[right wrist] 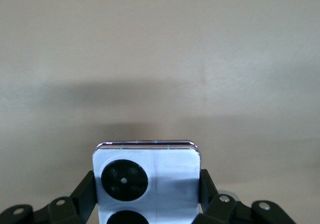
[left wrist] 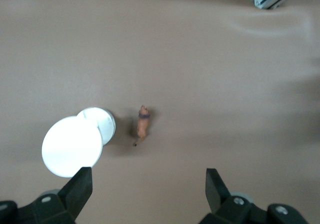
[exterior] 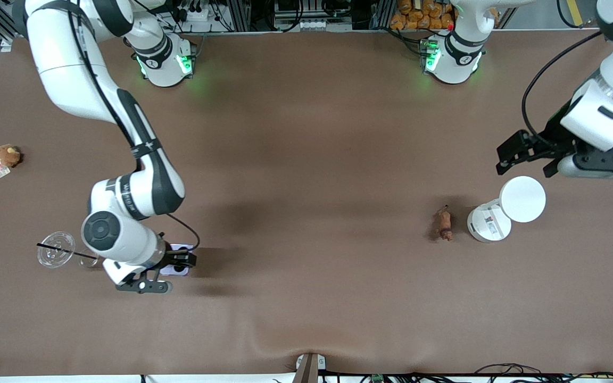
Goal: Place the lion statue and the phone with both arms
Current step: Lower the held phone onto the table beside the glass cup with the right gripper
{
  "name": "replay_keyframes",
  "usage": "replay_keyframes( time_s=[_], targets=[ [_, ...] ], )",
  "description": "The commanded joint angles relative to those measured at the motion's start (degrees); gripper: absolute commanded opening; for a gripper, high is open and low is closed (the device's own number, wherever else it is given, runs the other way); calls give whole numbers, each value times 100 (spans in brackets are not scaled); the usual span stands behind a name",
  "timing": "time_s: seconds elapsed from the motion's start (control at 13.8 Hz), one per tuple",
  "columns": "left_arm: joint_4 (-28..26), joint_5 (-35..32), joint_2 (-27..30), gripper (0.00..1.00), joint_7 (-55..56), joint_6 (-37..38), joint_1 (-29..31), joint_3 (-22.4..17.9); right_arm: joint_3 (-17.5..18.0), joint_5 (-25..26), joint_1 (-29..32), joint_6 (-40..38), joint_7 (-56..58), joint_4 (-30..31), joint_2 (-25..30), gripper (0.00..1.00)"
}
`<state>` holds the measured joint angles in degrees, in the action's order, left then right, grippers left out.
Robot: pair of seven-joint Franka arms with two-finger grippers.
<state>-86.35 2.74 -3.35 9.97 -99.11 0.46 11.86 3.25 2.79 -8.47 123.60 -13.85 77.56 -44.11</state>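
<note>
Phone [exterior: 176, 264] sits clamped in right gripper [exterior: 177, 264] low at the right arm's end of the table [exterior: 306, 133]. Lion statue [exterior: 444, 224] lies on the table beside white round container [exterior: 489, 224]. Left gripper [exterior: 524, 158] hovers over that container's lid [exterior: 522, 199], fingers apart, empty.

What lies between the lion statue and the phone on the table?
Only bare brown table, as the front view shows: the lion statue lies beside the white container, while the right pincer holds the phone.
</note>
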Motion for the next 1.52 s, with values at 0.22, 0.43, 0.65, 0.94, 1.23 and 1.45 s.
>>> replay_keyframes(
  time_s=[0.22, 0.43, 0.65, 0.94, 1.23, 1.45],
  targets=[
    [-136, 156, 572, 100, -153, 489, 173, -17, 53, 205, 407, 138, 717, -154, -318, 0],
    [-154, 139, 546, 100, -783, 480, 305, -17, 53, 205, 688, 165, 1119, 109, -362, 0],
    [-162, 156, 528, 100, -787, 472, 305, -8, 62, 196, 943, 156, 1419, 189, -397, 1],
    [-154, 148, 520, 100, -795, 480, 323, -17, 62, 196, 1172, 208, 1525, 285, -458, 4],
    [-127, 139, 458, 100, -831, 472, 541, -17, 62, 196, 1269, 340, 1631, 321, -537, 5],
    [-136, 148, 458, 100, -804, 480, 551, 1, 62, 196, 1330, 367, 1631, 321, -573, 6]
  ],
)
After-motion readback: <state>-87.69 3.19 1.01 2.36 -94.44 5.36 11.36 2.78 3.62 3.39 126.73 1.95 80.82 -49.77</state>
